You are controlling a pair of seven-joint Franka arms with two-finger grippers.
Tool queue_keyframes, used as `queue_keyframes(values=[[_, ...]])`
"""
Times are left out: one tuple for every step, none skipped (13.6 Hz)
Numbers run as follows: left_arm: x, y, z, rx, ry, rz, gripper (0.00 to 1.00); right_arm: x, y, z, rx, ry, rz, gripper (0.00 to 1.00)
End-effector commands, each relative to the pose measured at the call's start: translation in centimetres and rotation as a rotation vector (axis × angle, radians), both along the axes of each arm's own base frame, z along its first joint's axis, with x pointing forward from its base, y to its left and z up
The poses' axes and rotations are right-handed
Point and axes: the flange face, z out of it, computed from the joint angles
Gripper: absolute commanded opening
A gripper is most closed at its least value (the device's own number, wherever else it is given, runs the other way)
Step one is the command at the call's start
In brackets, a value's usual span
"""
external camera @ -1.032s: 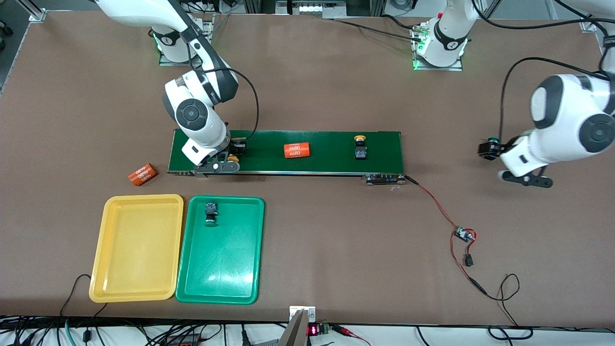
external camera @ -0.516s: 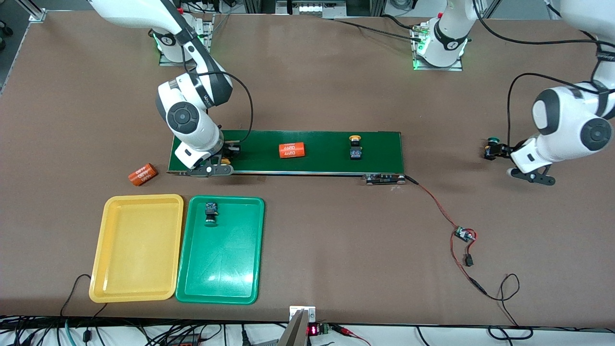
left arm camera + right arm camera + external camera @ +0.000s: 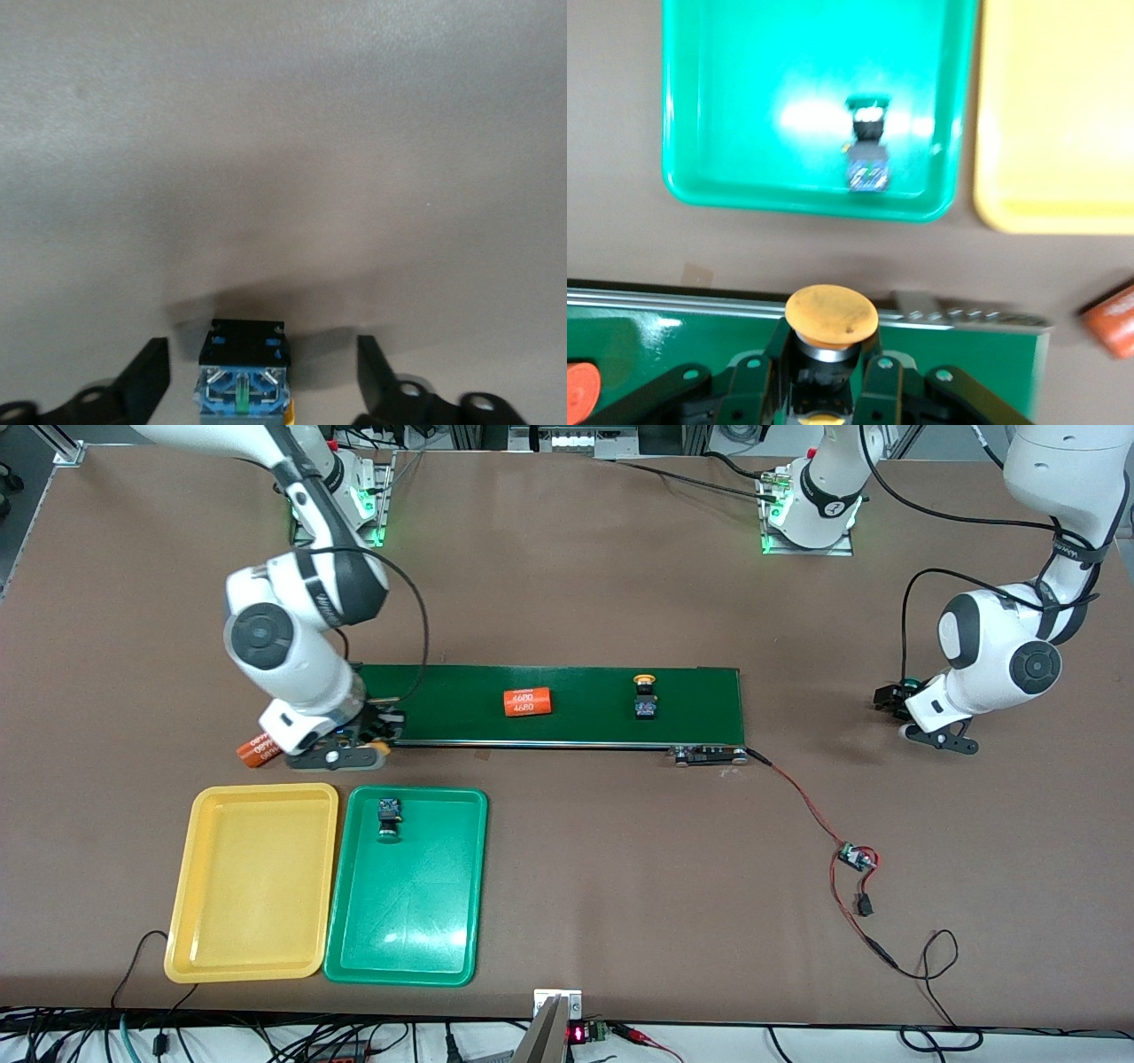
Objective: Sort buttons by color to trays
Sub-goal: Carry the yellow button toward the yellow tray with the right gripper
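Conveyor belt [image 3: 567, 704] between my arms, green tray [image 3: 406, 886] holding a green button [image 3: 388, 816] lying flat, my right gripper [image 3: 826, 376] clamped on an upright yellow button [image 3: 830, 319] above the belt's end, my left gripper [image 3: 263, 376] low over bare table, fingers spread around another button [image 3: 243, 372] without touching it.

One high view, two wrist close-ups

The front camera looks down across the table [image 3: 567, 602] toward the arm bases. The right wrist camera looks down past the conveyor belt [image 3: 647, 341] at the green tray [image 3: 700, 177], shared with the front view [image 3: 461, 886]. The left wrist camera hovers close over bare tabletop.
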Motion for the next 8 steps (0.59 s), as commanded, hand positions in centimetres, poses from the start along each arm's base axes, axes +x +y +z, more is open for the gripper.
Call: queue_keyframes(values=[[0.0, 0.5, 0.3, -0.003, 0.002, -0.042, 0.31, 2.5, -4.1, 3.1, 0.006, 0.007, 0.044, 0.21], [-0.1, 0.5, 0.4, -0.008, 0.018, -0.049, 0.20, 3.3, -5.8, 3.7, 0.007, 0.002, 0.055, 0.21], [-0.2, 0.5, 0.6, -0.013, 0.039, -0.050, 0.14, 3.9, -7.5, 3.9, 0.007, -0.003, 0.067, 0.21], [0.0, 0.6, 1.2, -0.014, 0.052, -0.047, 0.11, 4.7, -9.6, 3.5, 0.008, -0.003, 0.084, 0.21], [0.6, 0.7, 2.5, -0.013, 0.058, -0.041, 0.10, 5.3, -11.2, 3.1, 0.011, -0.005, 0.109, 0.21], [1.9, 0.9, 4.1, -0.016, 0.076, -0.040, 0.10, 6.3, -12.2, 3.0, 0.013, -0.016, 0.121, 0.21], [3.2, 0.6, 5.8, -0.026, 0.107, -0.037, 0.10, 7.3, -13.5, 2.8, 0.014, -0.025, 0.131, 0.21], [4.7, -0.1, 7.8, -0.031, 0.134, -0.040, 0.10, 8.3, -14.7, 2.4, 0.014, -0.031, 0.154, 0.21]])
